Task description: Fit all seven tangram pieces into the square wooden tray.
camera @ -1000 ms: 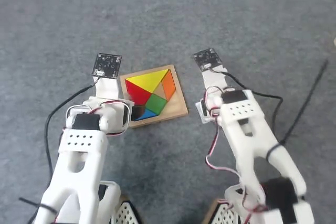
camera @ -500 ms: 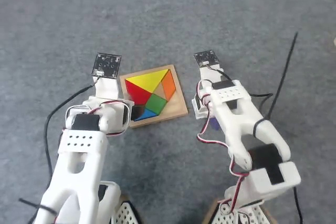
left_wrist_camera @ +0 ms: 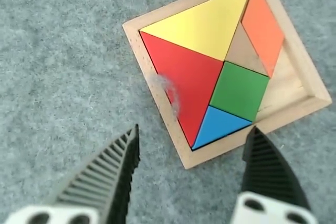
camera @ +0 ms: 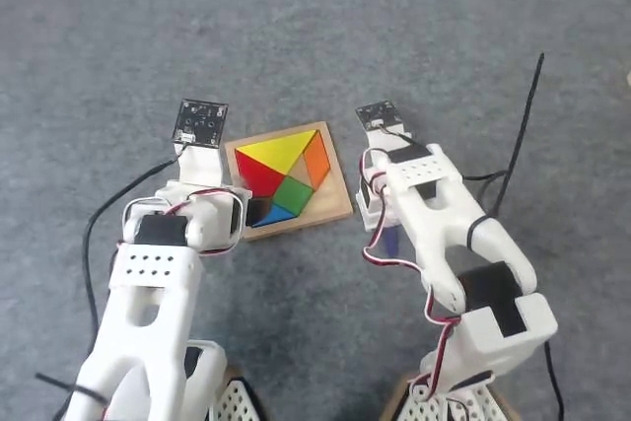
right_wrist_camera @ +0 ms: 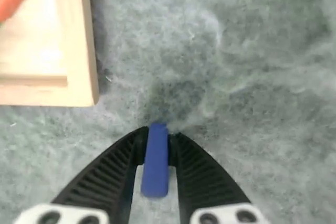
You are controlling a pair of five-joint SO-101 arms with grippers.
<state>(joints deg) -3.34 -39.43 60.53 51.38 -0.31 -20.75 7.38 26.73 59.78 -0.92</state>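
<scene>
- While the left arm stands at the left of the tabletop (camera: 89, 66), which is covered in grey felt-like cloth, its left claw (left_wrist_camera: 194, 132) hangs released. Its two black fingers are spread wide above the near left corner of the square wooden tray (left_wrist_camera: 156, 85) and grip nothing.
- At the middle, between the two arms, the tray lies flat on the cloth, turned a little askew.
- Inside it, a yellow triangle (left_wrist_camera: 202, 24) fills the far side and a red triangle (left_wrist_camera: 189, 85) lies against the left rim. A green square (left_wrist_camera: 239, 90) and a light blue triangle (left_wrist_camera: 218, 124) touch the red one's right edge.
- An orange parallelogram (left_wrist_camera: 262, 27) lies along the right rim, touching the yellow triangle. A pale wood-coloured triangle (left_wrist_camera: 244, 51) sits between orange, yellow and green; I cannot tell whether it is a piece or the tray's bottom.
- Right of the green square, the tray floor (left_wrist_camera: 286, 85) shows as plain wood.
- Just beside the tray's near right corner, the right claw (right_wrist_camera: 156, 134) is clenched on a dark blue piece (right_wrist_camera: 156, 163), held on edge between the fingers over the cloth. Whether the piece touches the cloth cannot be told.
</scene>
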